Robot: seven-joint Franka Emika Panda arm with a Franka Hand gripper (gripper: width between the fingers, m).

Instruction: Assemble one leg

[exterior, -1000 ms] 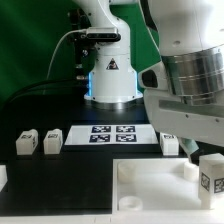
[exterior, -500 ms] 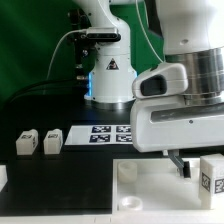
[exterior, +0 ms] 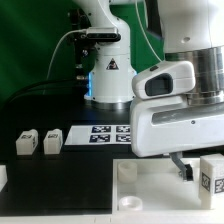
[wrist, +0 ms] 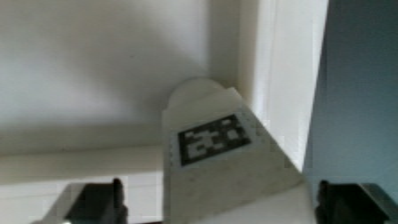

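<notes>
With the jaws spread wide on either side of a leg (wrist: 222,150) in the wrist view, the step looks like grasping. In the exterior view's lower right the gripper (exterior: 181,165) hangs over the tabletop piece (exterior: 150,180), fingertips probably hidden. Next: close squarely, then turn the leg to screw it in.

The legs (exterior: 27,143) were white, each with a black-and-white square tag, and so was the one by the gripper (wrist: 226,150). The marker board (exterior: 108,134) was white with four black-and-white tags on a black table (exterior: 60,105). The big square piece (exterior: 150,190) was plain white, the arm (exterior: 185,90) white and grey, against a green backdrop (exterior: 30,30).
</notes>
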